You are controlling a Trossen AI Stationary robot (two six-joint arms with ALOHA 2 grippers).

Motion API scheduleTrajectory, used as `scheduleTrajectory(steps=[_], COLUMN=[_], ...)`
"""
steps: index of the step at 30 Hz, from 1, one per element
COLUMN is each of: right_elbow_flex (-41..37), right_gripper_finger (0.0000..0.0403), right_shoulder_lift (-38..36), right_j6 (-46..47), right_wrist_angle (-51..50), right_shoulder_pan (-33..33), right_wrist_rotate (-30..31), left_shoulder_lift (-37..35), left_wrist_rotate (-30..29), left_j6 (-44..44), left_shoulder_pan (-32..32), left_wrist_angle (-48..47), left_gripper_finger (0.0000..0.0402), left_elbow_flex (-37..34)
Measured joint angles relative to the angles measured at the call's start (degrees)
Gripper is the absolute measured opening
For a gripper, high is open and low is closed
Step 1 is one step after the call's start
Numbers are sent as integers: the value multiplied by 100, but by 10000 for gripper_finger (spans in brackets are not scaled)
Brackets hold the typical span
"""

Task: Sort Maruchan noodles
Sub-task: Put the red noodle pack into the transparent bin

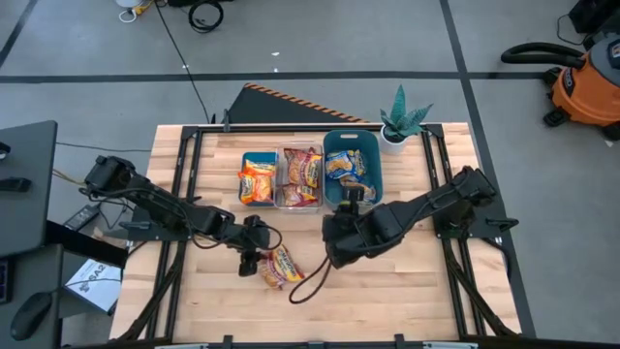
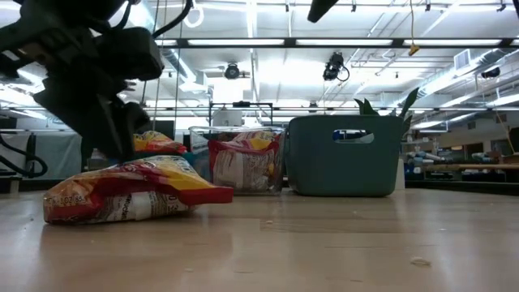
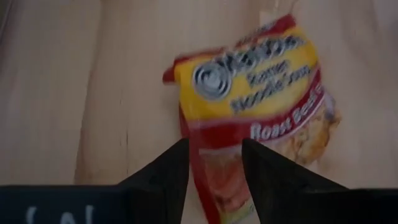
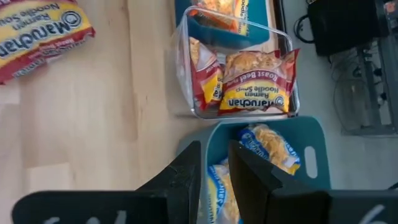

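Observation:
A dark red and yellow Maruchan packet (image 1: 282,266) lies flat on the wooden table near its near edge, seen also in the low view (image 2: 130,193) and the left wrist view (image 3: 255,81). My left gripper (image 1: 255,254) stands over the packet's left end, partly open. My right gripper (image 1: 335,250) hovers to the packet's right, narrowly open and holding nothing, in front of the bins (image 4: 215,163). Orange packets lie in a small blue bin (image 1: 257,180), dark red ones in a clear bin (image 1: 300,178), and blue ones in a teal bin (image 1: 354,167). My left gripper holds its two fingers parted above the packet's end, coming from above and from the table's left, slanting down (image 2: 122,154). The film lies spread out beneath the fingers. The packet's body rests on the table.
The three bins stand side by side at the table's far middle. A potted plant (image 1: 399,122) sits at the far right behind the teal bin. A dark cable loop (image 1: 308,285) hangs over the table beside the packet. Bare wood stretches along the near edge.

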Motion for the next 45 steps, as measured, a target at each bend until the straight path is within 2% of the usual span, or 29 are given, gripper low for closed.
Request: scheduleTrajectory(steps=[4,12,17,22,25,37,41,45], right_elbow_flex=[0,0,0,0,0,2,2,2], right_gripper_finger=[88,88,89,89,89,89,89,89], right_shoulder_lift=[0,0,0,0,0,0,0,0], right_j6=[-455,-1256,-1459,-1547,-1540,-1338,-1198,-1271], right_wrist_angle=[104,760,909,958,958,1003,1016,1126], right_shoulder_pan=[-218,-647,-733,-731,-731,-717,-684,-646], right_wrist_rotate=[-47,-528,-838,-844,-862,-1111,-1223,-1218], left_shoulder_lift=[-5,-7,-7,-11,-11,33,33,33], left_wrist_rotate=[209,207,129,560,553,702,451,-303], left_j6=[-247,-581,-616,-682,-887,-1200,-1178,-780], left_shoulder_pan=[24,-128,-213,-201,-243,-1066,-1288,-1405], left_wrist_angle=[-406,-909,-1033,-1565,-1749,-2042,-2447,-2783], left_gripper_finger=[156,157,182,198,197,188,188,188], left_elbow_flex=[78,251,251,251,251,247,247,245])
